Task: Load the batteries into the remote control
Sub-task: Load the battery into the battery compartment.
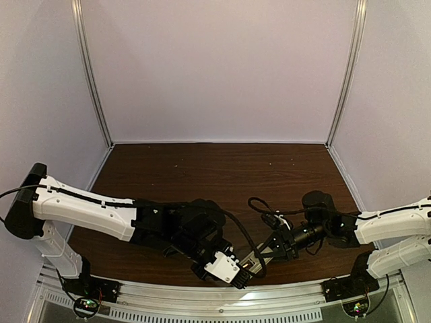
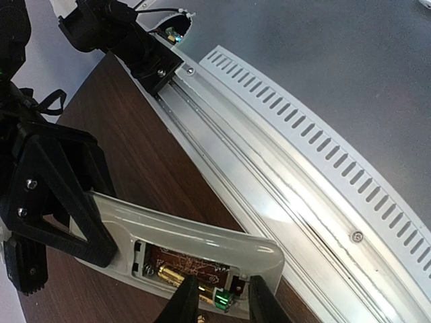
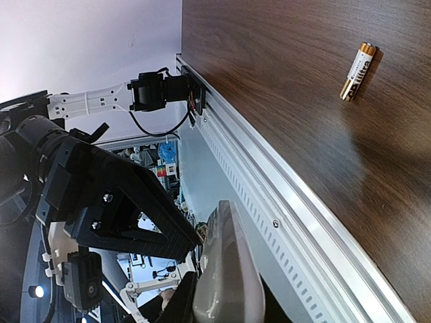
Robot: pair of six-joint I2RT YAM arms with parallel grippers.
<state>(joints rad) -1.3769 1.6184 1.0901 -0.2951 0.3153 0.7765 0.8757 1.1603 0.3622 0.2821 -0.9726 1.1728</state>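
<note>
The remote control (image 2: 202,235) is held off the table near the front edge, back side up, with its battery bay open. My right gripper (image 3: 225,311) is shut on its end, and the remote (image 3: 225,269) shows edge-on in that view. One gold battery (image 2: 172,276) lies in the bay, its green-marked end towards the remote's tip. My left gripper (image 2: 222,297) hangs over it with its jaws a little apart. One finger (image 2: 180,303) rests across the battery, and the other finger (image 2: 264,304) stands clear of its end. A second battery (image 3: 357,70) lies loose on the wood.
The slotted metal rail (image 2: 303,195) along the table's front edge runs just beside the remote. Both arms meet low at the front centre (image 1: 249,262). The brown tabletop (image 1: 222,168) stretches behind them, walled on three sides.
</note>
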